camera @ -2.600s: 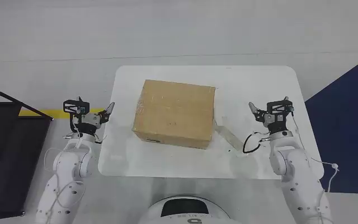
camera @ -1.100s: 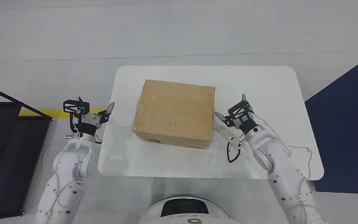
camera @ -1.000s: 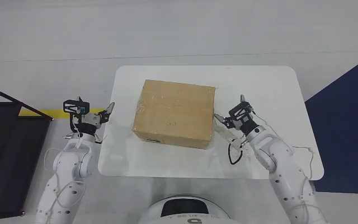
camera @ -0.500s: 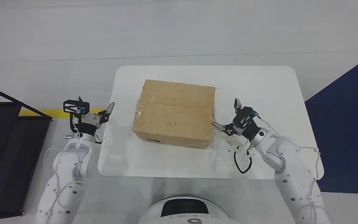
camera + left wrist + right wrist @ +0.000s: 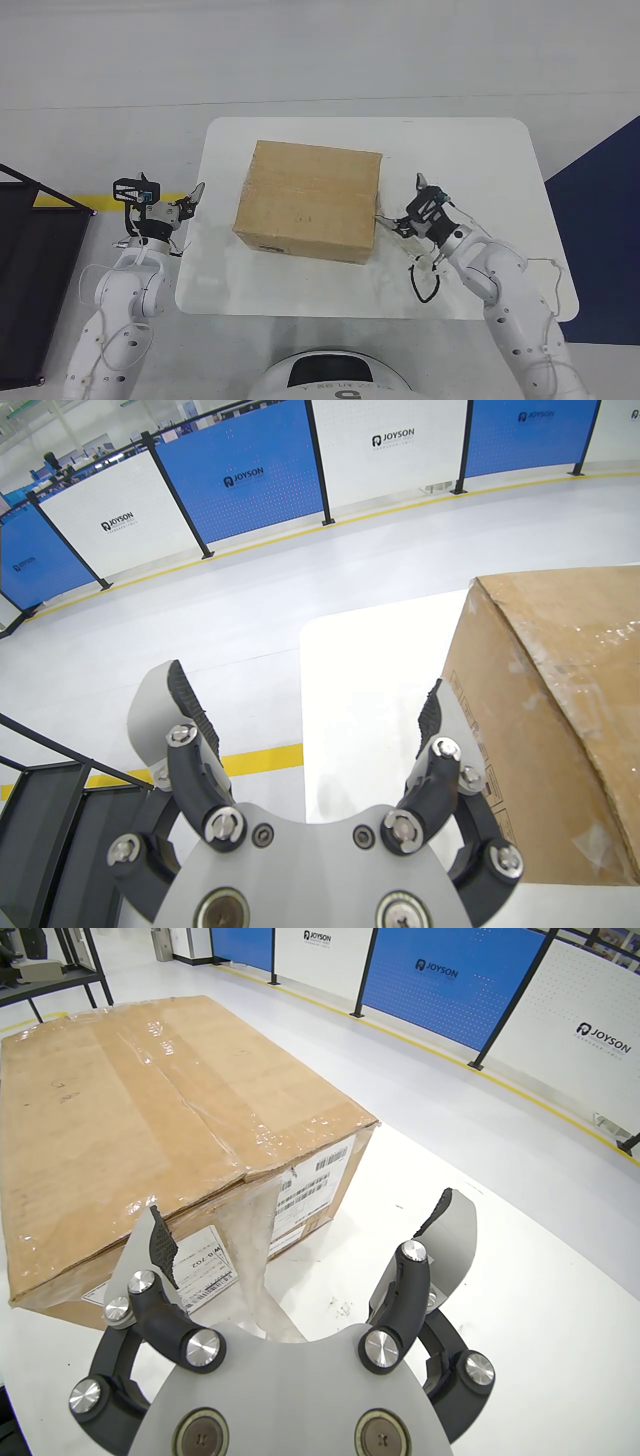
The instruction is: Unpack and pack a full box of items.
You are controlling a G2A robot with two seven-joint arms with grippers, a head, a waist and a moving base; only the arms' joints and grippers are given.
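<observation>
From above, your box (image 5: 308,214) sits mid-surface (image 5: 470,160), with the right gripper (image 5: 400,202) at its end. Left wrist: the left gripper (image 5: 305,680) is spread wide and empty, beside the box. Right wrist: the right gripper is spread wide, holding nothing, with loose tape (image 5: 260,1248) trailing toward it.

Box (image 5: 307,201) on table (image 5: 470,160), end effectors flanking

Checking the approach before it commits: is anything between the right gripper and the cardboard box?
Only a loose strip of clear tape, hanging off the cardboard box's near face in front of the open right gripper. Nothing else.
</observation>
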